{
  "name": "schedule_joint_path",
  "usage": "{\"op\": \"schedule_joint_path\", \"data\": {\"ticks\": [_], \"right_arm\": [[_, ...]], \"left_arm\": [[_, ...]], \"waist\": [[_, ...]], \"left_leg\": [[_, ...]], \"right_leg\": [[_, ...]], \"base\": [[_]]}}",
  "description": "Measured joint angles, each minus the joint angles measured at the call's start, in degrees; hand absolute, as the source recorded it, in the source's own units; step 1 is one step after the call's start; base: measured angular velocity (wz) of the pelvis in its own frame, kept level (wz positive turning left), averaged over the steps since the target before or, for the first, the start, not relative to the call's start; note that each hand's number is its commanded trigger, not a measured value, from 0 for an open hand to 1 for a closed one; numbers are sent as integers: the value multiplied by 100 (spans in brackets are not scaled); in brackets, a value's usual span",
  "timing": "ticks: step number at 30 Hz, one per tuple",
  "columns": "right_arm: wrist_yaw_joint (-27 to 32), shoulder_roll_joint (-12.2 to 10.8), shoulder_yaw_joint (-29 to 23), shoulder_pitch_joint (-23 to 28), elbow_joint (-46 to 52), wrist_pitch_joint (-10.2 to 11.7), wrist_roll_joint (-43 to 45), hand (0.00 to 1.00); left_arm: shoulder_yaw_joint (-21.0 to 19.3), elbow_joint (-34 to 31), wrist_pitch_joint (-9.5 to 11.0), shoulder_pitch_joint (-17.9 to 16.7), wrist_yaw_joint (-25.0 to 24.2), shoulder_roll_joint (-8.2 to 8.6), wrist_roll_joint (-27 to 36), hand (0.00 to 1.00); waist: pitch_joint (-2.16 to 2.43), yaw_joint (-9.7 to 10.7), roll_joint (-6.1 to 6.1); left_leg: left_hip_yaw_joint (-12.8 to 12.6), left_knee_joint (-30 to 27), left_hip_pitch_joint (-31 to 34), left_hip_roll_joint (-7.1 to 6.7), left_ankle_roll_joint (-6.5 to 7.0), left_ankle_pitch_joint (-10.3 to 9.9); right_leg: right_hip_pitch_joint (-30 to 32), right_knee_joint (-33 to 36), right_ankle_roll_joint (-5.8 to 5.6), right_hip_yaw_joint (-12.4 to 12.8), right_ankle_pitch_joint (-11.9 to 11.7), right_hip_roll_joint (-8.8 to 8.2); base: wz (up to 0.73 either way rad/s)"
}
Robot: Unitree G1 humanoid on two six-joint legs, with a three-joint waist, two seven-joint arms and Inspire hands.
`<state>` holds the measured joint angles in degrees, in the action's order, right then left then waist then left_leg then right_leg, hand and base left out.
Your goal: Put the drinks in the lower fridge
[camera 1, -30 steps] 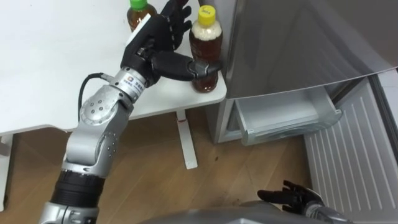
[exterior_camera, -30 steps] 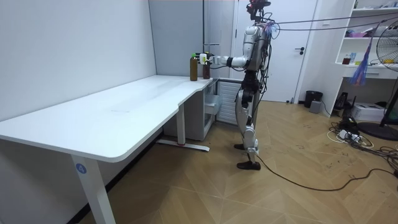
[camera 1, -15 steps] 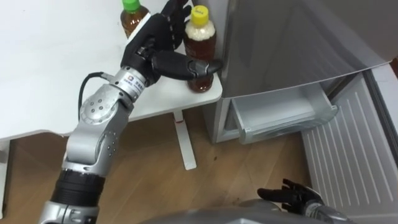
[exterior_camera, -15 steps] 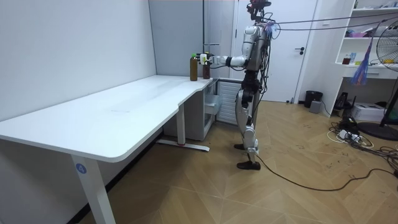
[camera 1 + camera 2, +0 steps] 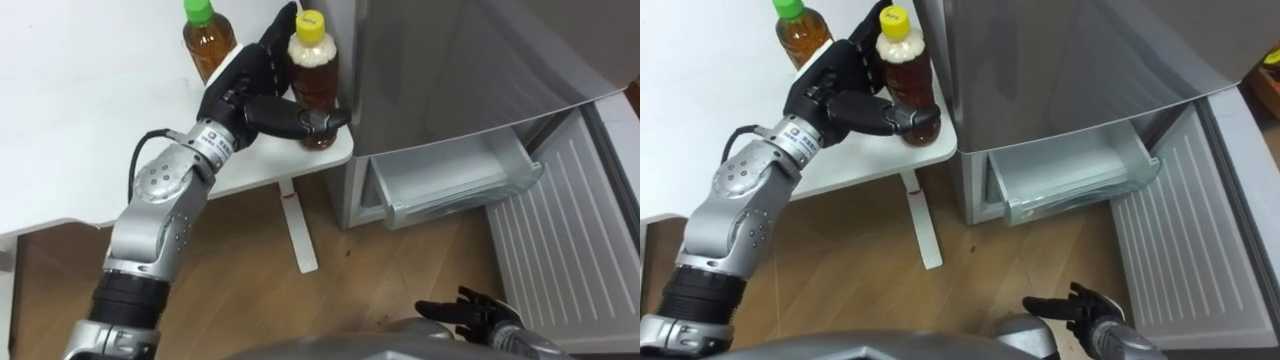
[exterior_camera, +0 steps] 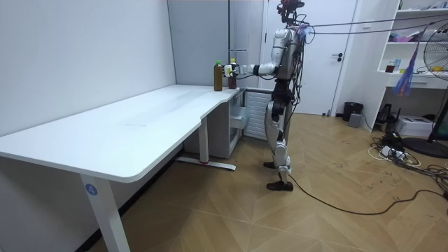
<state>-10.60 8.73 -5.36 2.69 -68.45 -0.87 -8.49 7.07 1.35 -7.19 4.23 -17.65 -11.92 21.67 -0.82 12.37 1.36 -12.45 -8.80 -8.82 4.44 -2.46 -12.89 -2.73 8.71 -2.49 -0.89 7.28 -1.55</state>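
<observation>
While the right hand (image 5: 470, 312) hung loosely spread, the left hand (image 5: 262, 95) was open around a rounded, yellow-capped plastic bottle (image 5: 313, 80) at the corner of the smooth worktop (image 5: 80, 130).

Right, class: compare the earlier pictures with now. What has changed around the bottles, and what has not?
The left hand has moved a little lower, still open round the yellow-capped bottle: its fingers, sticking out behind it before, still do, thumb across the front. The bottle has not left the table. Unchanged: the green-capped bottle stands on the table, the fridge's lower drawer is open, the right hand hangs low and open.
</observation>
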Motion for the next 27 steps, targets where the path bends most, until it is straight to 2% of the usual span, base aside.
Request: {"op": "schedule_joint_path", "data": {"ticks": [1, 2, 7, 10, 19, 27], "right_arm": [[1, 0, 0, 5, 0, 4, -2, 0], [0, 0, -2, 11, 1, 13, -2, 0], [3, 6, -4, 26, 0, 37, 1, 0], [10, 7, -3, 29, 1, 74, 1, 0], [184, 12, 6, 49, -17, 73, -45, 0], [192, 13, 44, 58, -13, 74, -70, 0]], "left_arm": [[6, 0, 0, 0, -22, 6, 0, 85], [6, 1, 0, 1, -35, 12, 0, 100], [5, 67, 1, 32, -63, 20, 2, 100], [5, 118, 1, 98, -80, 32, 2, 100], [118, 385, -22, 163, -78, 93, 4, 100], [216, 438, -155, 164, 88, 48, -115, 100]], "waist": [[-2, 3, -5], [-2, 3, -7], [-9, 2, -23], [8, 1, -7], [14, 6, -38], [16, -10, -52]], "left_leg": [[-3, -1, 0, 0, 0, 0], [-4, -3, 0, 0, 0, 0], [-4, -4, -1, 0, 0, 0], [-4, -5, 12, 0, 1, 1], [-10, -4, 4, -5, 1, 1], [-6, -5, 19, -4, 1, 1]], "right_leg": [[0, 0, 0, 1, 0, 0], [0, 1, 0, 1, 0, 0], [4, 8, 0, 1, 0, 0], [55, 36, 1, 5, -1, 1], [82, 88, -2, 53, 1, 3], [108, 96, -1, 56, 0, 6]], "base": [[0], [0], [0], [-1], [-2], [0]]}}
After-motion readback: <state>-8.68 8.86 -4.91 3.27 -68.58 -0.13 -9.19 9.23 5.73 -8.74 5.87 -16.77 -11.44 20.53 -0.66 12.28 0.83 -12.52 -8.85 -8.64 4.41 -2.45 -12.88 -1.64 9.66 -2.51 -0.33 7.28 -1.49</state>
